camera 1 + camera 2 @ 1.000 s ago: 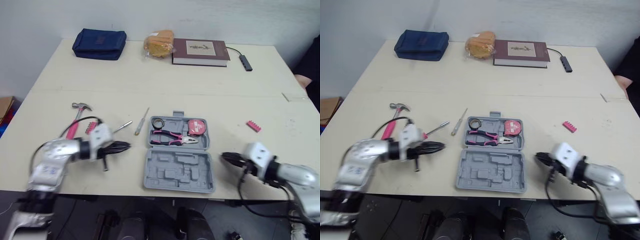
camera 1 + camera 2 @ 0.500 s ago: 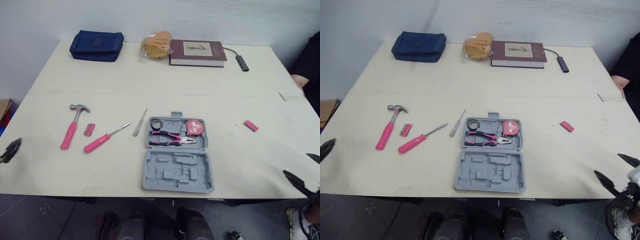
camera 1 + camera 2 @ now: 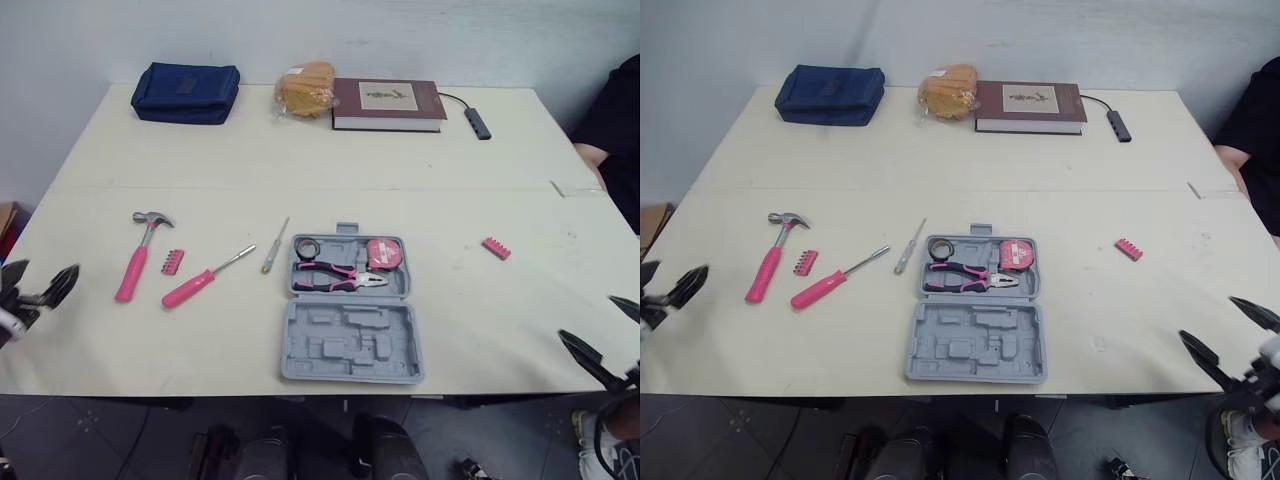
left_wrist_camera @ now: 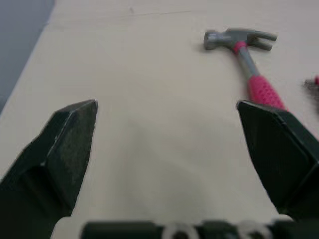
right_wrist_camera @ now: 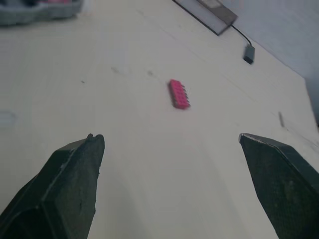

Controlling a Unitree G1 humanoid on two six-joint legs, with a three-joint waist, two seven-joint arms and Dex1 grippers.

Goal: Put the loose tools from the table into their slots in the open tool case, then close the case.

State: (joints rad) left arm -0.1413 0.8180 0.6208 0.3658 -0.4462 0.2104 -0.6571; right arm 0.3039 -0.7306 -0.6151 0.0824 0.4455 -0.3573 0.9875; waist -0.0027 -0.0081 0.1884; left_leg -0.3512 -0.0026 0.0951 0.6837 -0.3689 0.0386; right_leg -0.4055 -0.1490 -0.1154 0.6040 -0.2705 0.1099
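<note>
OK, left gripper [image 4: 167, 109] and right gripper [image 5: 169, 137] both spread, empty. Suggest hammer [image 4: 249, 69] first, ahead of left gripper: pinch mid-handle, squarely.

Office-like room: plain table [image 3: 300, 160], book [image 3: 385, 103]

Matt cream finish on the table [image 3: 300, 160], smooth, with faint specks and scuffs (plainest toward its right side). Moulded grey plastic, dull and unpolished, for the tool case [image 3: 350, 345]. Grey metal with a soft shine at the head of the hammer [image 4: 246, 59], glossy pink on its grip. Same glossy pink plastic on the handle of the screwdriver [image 3: 205, 277], bare bright metal along its shaft. Pink-sleeved handles and bright silvery metal on the pliers [image 3: 340, 278]. Ridged pink plastic for the bit holder [image 5: 179, 93]. Dark blue cloth, matt, on the pouch [image 3: 185, 92]. Maroon cover with a slight sheen on the book [image 3: 385, 103]. Matt black, finely grained, on the fingers [image 4: 65, 144] of the left end effector [image 4: 167, 103].
</note>
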